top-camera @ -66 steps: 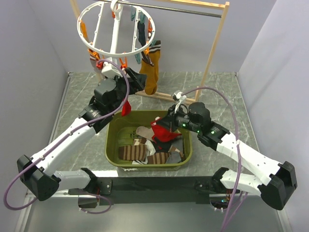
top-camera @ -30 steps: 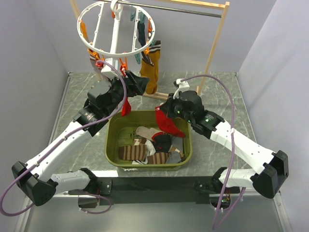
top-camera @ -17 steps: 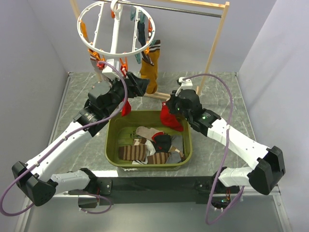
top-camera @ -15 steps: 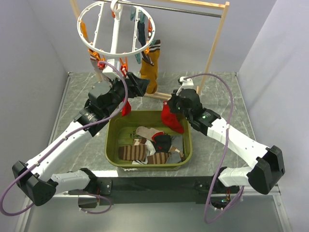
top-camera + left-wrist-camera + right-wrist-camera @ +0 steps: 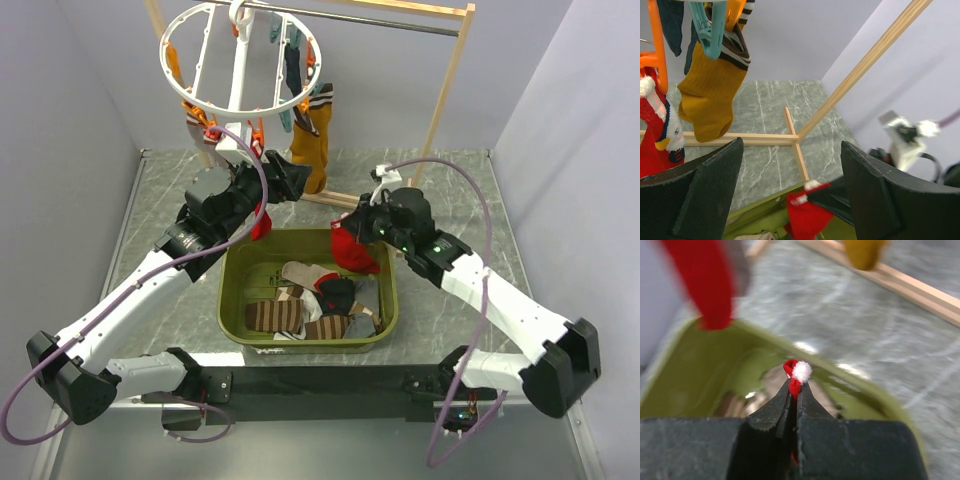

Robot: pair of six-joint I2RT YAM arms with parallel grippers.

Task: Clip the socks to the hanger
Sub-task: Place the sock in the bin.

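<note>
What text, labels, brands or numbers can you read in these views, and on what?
None: no view shows readable words, numbers or logos.
The clipped red sock on the hanger bears a picture pattern, not letters.
The held red sock, the bin and the wooden rack show no writing.

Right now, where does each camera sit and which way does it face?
Top: above and behind, looking down on bin and hanger; left arm and right arm show.
Left wrist: on the left arm, facing the hung yellow sock; the open left claw shows.
Right wrist: on the right arm, facing down at the bin; the shut right claw pinches a red sock.
Shared: all three show that red sock.
</note>
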